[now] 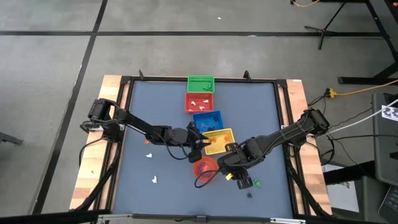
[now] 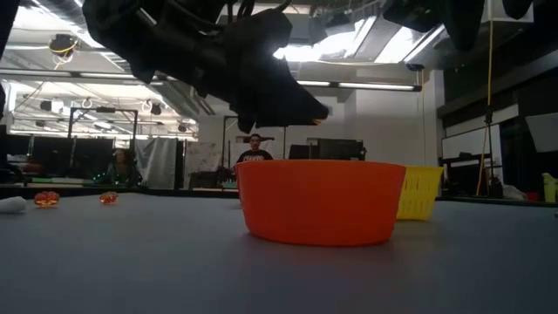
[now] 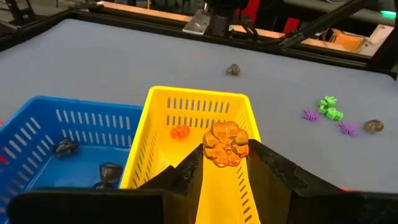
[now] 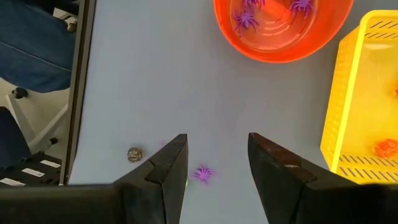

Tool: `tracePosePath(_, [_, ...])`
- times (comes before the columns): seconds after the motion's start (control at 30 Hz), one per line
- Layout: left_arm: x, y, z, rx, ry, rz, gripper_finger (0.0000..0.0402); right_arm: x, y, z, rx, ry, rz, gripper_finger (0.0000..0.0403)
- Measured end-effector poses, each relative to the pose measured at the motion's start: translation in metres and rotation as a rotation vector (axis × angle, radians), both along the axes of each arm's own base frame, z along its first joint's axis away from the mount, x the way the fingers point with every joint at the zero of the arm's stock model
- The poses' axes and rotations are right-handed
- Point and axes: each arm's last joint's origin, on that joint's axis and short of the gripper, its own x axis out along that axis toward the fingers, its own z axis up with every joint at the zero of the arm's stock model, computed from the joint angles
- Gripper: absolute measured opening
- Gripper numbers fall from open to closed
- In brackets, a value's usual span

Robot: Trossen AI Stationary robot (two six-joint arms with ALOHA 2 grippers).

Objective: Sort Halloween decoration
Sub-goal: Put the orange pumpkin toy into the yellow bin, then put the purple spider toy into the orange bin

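Note:
My left gripper [image 3: 225,155] hovers over the yellow basket [image 3: 155,112], shut on a translucent orange pumpkin trinket [image 3: 225,144]. Another orange trinket [image 3: 180,132] lies on that basket's floor. My right gripper [image 4: 217,158] is open, pointing down at the table near the round orange bowl [image 4: 280,53]. A purple spider [image 4: 202,173] lies on the table between its fingers, untouched. Several purple spiders [image 4: 245,18] lie in the bowl. In the high view the left gripper [image 1: 208,142] is at the yellow basket [image 1: 219,133] and the right gripper [image 1: 239,179] is beside the bowl [image 1: 205,168]. My left gripper pinches the orange pumpkin trinket [image 3: 214,149] between its two fingertips [image 3: 196,158], one on each side. The trinket is lifted clear, above the yellow basket's inside.
Green [image 1: 200,83], red [image 1: 200,101] and blue [image 1: 207,120] baskets stand in a row beyond the yellow one. Dark trinkets [image 3: 65,147] lie in the blue one. Loose white [image 1: 154,180], orange [image 2: 46,199], green [image 3: 329,109] and dark [image 4: 134,154] trinkets lie on the table. A person [image 2: 255,150] sits beyond it.

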Motion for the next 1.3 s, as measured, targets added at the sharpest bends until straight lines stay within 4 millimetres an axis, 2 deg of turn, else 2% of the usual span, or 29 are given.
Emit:
tracePosePath(0.13, [0.0,0.0,-0.001,0.001,0.006,-0.001,0.0115,0.0,0.0,0.0,0.0,-0.001,0.0,0.0167])
tracePosePath(0.4, [0.0,0.0,-0.001,0.001,0.006,0.0,0.0176,-0.001,0.003,0.0,0.027,0.025,-0.05,0.0167])
tracePosePath(0.5, [0.0,-0.001,-0.001,0.001,0.006,-0.002,0.0181,-0.006,0.012,0.0,0.028,0.031,-0.047,0.0167])
tracePosePath(0.63, [0.0,-0.001,-0.001,0.001,0.007,-0.003,0.018,-0.019,0.034,0.0,0.025,0.033,0.023,0.0167])
tracePosePath(0.73, [0.0,-0.001,-0.001,0.0,0.006,-0.002,0.018,-0.03,0.05,-0.001,-0.044,-0.008,0.068,0.0167])
tracePosePath(0.97, [0.0,-0.001,-0.001,0.0,0.006,-0.002,0.018,-0.056,0.068,-0.026,-0.185,0.002,0.147,0.0167])
tracePosePath(1.3, [0.0,-0.001,-0.001,-0.002,0.006,-0.001,0.018,-0.069,0.054,-0.068,-0.269,0.115,0.282,0.0167])
